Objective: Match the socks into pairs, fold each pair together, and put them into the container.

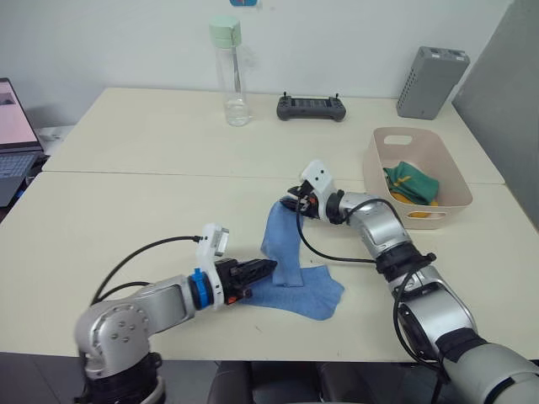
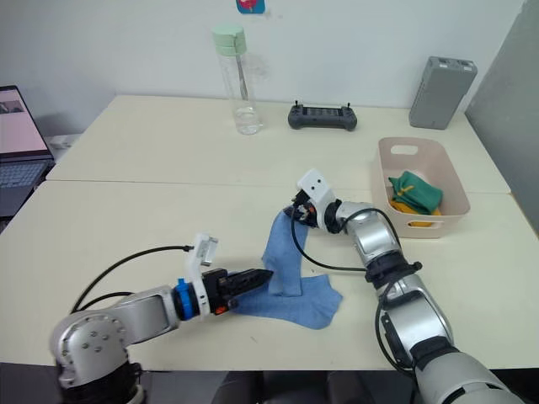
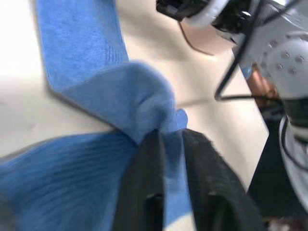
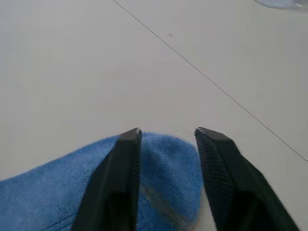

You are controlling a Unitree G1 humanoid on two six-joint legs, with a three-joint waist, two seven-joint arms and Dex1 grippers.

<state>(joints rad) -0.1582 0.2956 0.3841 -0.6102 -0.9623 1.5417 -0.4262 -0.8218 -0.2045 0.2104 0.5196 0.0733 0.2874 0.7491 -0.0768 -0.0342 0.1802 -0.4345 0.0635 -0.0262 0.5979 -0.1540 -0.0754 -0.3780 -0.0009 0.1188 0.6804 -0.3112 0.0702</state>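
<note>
Blue pair fold, near the table's front edge.
Left gripper (image 1: 268, 268) pinches blue socks (image 1: 290, 269); right gripper (image 4: 166, 139) straddles the toe, jaws parted, gripping nothing. It should clamp before folding toward the container (image 1: 459, 195).

No text, label, brand or number can be read anywhere.

I work in an office or lab room. Evidence: two plain cream tables (image 1: 168, 135) pushed together against a bare white wall (image 1: 126, 42); an open laptop (image 1: 15, 139) at my left; a black handheld controller (image 1: 312, 107) and a grey ribbed box (image 1: 431, 82) at the far edge; a clear water bottle (image 1: 232, 71).
</note>
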